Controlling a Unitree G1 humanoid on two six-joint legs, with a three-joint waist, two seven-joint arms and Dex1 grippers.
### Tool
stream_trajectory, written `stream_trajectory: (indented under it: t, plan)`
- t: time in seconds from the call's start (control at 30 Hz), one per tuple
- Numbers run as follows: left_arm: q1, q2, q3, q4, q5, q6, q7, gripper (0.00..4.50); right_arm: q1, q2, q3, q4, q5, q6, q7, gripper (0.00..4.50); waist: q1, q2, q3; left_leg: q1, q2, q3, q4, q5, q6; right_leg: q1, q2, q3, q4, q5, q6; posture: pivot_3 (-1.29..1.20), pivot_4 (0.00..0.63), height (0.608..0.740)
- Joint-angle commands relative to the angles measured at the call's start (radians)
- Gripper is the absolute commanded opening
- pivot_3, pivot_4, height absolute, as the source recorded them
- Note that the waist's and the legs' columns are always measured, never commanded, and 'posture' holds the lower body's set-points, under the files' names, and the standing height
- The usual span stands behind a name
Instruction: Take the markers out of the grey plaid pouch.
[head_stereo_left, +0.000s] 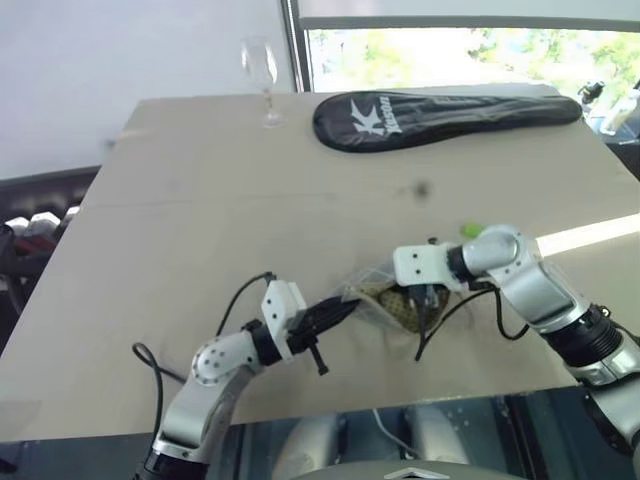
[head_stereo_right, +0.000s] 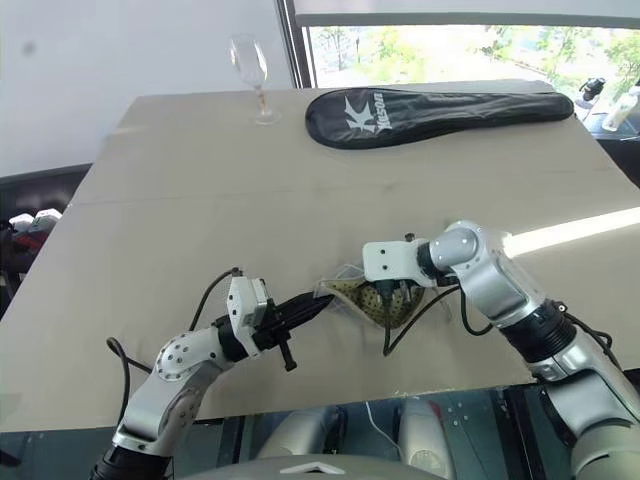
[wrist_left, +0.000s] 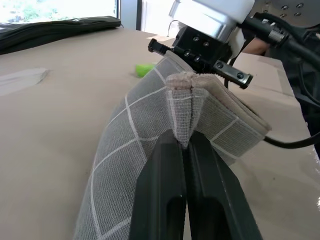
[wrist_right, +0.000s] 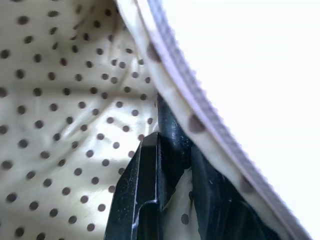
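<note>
The grey plaid pouch (head_stereo_left: 385, 298) hangs just above the table (head_stereo_left: 200, 220) between my two grippers. My left gripper (wrist_left: 182, 142) is shut on the pouch's seamed end and holds it up. My right gripper (head_stereo_left: 425, 300) reaches down into the pouch's open mouth, among the dotted lining (wrist_right: 75, 100). Its fingers (wrist_right: 140, 190) stand close together around a dark, glossy slim body (wrist_right: 172, 135) that looks like the dark marker. A bright green marker cap (head_stereo_left: 468, 231) lies on the table just beyond my right wrist; the rest of that marker is hidden.
A long black racket cover (head_stereo_left: 440, 118) lies across the far right of the table. A wine glass (head_stereo_left: 262, 75) stands at the far edge. The table's front edge (head_stereo_left: 330, 408) runs just under my arms, and cables loop from both wrists.
</note>
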Motion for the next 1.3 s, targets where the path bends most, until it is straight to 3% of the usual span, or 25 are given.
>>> stream_trajectory:
  t: [0.03,0.53,0.7,1.1,1.27,1.3]
  plan:
    - [-0.009,0.003,0.024,0.016,0.007,-0.019,0.004,0.0,0.014,-0.021,-0.031,-0.07,0.049,0.036,0.027,0.34,-0.001,0.0,0.0,-0.003,0.0,0.0,0.0,0.0,0.0,-0.003,0.0,0.0,0.0,0.0,0.0,0.0,0.15,0.74]
    - [-0.025,0.028,0.026,0.063,0.051,-0.087,-0.017,0.0,0.071,-0.054,-0.109,-0.151,0.186,0.022,0.021,0.34,-0.001,0.001,0.001,-0.008,0.0,0.0,0.002,0.0,0.0,-0.008,0.0,-0.001,0.002,0.0,0.0,0.0,0.15,0.74]
    - [-0.008,0.038,0.021,0.065,0.056,-0.101,-0.028,0.0,0.049,-0.092,-0.084,-0.073,0.103,-0.034,-0.017,0.34,-0.001,0.001,0.001,-0.008,0.0,0.0,0.003,0.0,0.0,-0.008,0.0,-0.001,0.002,0.0,0.0,0.0,0.15,0.74]
    - [-0.025,0.022,-0.018,0.066,0.076,-0.106,-0.032,0.0,0.049,-0.058,0.071,-0.03,-0.044,-0.124,-0.018,0.34,-0.004,0.0,0.001,-0.006,0.0,0.001,0.005,0.0,0.0,-0.007,0.0,-0.002,0.006,0.0,0.0,0.0,0.15,0.74]
    - [-0.027,0.018,-0.021,0.068,0.077,-0.107,-0.028,0.0,0.056,-0.061,0.077,-0.034,-0.081,-0.146,-0.027,2.66,-0.003,0.0,0.0,-0.006,0.0,0.001,0.008,0.0,0.0,-0.007,0.0,-0.002,0.008,0.0,0.0,0.0,0.15,0.74]
    - [-0.027,0.018,-0.021,0.068,0.077,-0.108,-0.027,0.0,0.058,-0.064,0.08,-0.038,-0.078,-0.15,-0.017,2.66,-0.003,0.0,0.0,-0.006,0.0,0.001,0.008,0.0,0.0,-0.007,0.0,-0.002,0.008,0.0,0.0,0.0,0.15,0.74]
